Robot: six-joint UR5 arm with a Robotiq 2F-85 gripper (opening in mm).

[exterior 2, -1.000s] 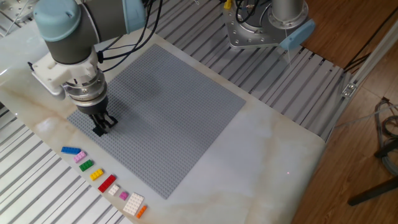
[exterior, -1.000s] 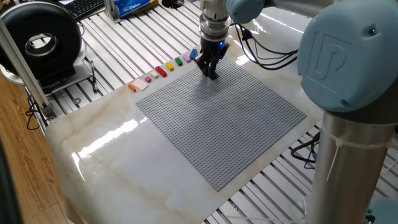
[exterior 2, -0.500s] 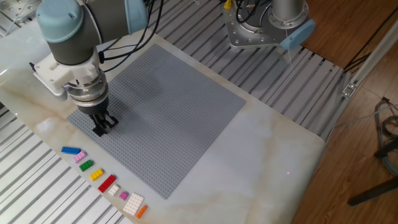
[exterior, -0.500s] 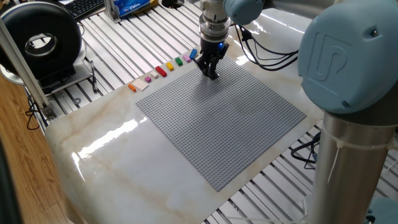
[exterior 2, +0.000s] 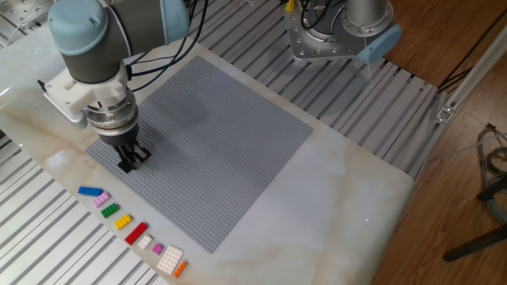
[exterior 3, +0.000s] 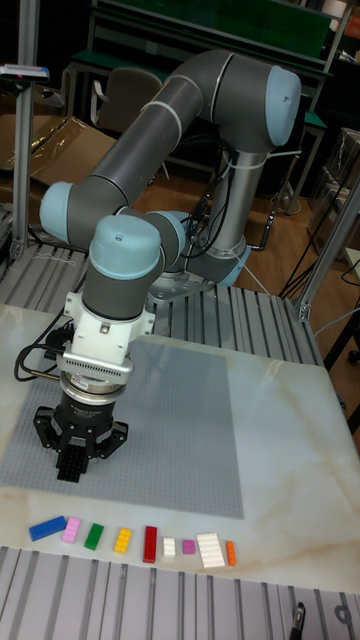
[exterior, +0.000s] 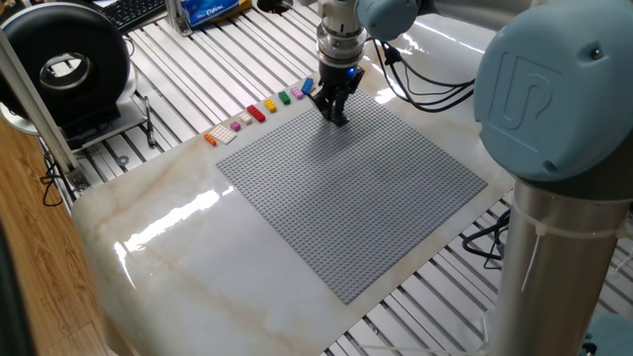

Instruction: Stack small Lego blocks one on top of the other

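my black two-finger gripper (exterior 3: pixel 70 472) pins a black studded plastic brick (exterior 3: pixel 68 466) between nearly closed fingers, low over the large grey studded baseplate (exterior 2: pixel 230 134).

The only sign that can be read is the raised "UR" logo on the round blue cap (exterior: pixel 547 84) of the robot arm joint, seen in one fixed view. The blue package (exterior: pixel 211 8) at the top edge carries print too blurred to read.
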